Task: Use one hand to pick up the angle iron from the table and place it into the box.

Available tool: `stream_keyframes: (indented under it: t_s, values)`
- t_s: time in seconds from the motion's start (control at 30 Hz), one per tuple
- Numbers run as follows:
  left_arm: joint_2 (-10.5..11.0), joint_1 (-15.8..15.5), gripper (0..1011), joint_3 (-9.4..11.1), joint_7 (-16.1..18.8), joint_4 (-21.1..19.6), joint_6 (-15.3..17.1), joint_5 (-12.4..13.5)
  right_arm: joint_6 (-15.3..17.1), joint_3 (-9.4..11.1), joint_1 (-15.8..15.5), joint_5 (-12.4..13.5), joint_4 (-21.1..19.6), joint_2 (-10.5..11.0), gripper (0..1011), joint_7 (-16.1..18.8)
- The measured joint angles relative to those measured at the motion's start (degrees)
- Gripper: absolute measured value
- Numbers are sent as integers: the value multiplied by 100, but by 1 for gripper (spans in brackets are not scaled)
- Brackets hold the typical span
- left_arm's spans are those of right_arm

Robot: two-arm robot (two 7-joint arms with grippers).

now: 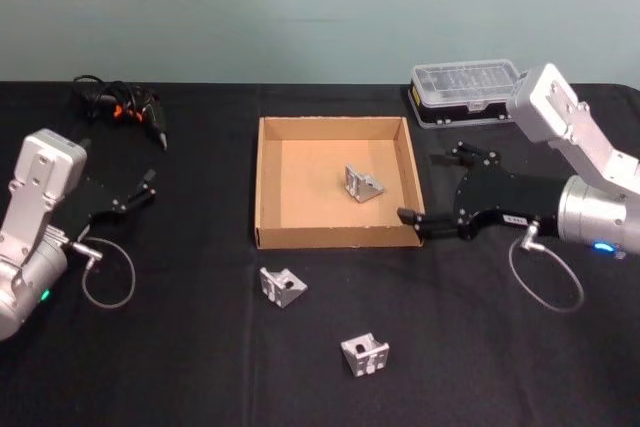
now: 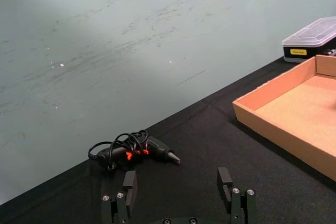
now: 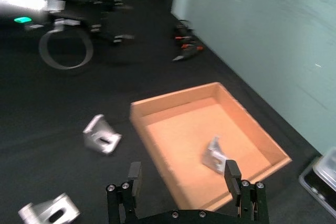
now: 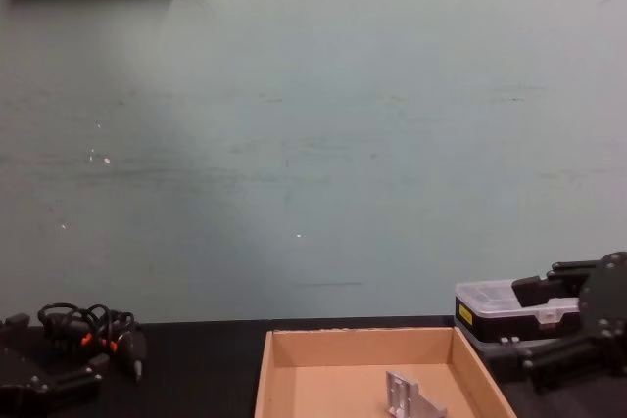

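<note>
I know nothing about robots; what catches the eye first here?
A tan box sits mid-table with one silver angle iron inside; two more angle irons lie on the black table before it. The right gripper hangs open by the box's right wall; the left gripper rests open at far left.

Cardboard, metal and plastic on a dull black table (image 1: 180, 377).
The box (image 1: 262, 179) is brown cardboard, matt and a little rough. The angle iron (image 1: 364, 185) in it, the second angle iron (image 1: 283, 287) and the third angle iron (image 1: 365, 355) are bare silver metal with a soft shine. The case (image 1: 466, 92) is black plastic with a clear, glossy lid (image 1: 470, 74).
</note>
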Motion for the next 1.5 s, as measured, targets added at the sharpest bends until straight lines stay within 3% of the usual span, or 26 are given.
stream_keyframes:
  t_s: [0.1, 0.23, 0.57, 0.9, 1.5]
  values:
    - [0, 0, 1000, 0, 0, 0, 0, 0, -36, -104, -1, 16, -314, 323, 1000, 308]
    - [0, 0, 1000, 0, 0, 0, 0, 0, -70, -272, 52, 11, -558, 572, 1000, 634]
    - [0, 0, 1000, 0, 0, 0, 0, 0, -146, -966, 413, -225, -746, 861, 1000, 1501]
    - [0, 0, 1000, 0, 0, 0, 0, 0, -155, -1472, 695, -444, -572, 809, 1000, 1826]
    - [0, 0, 1000, 0, 0, 0, 0, 0, -229, -2193, 981, -690, -52, 488, 1000, 1974]
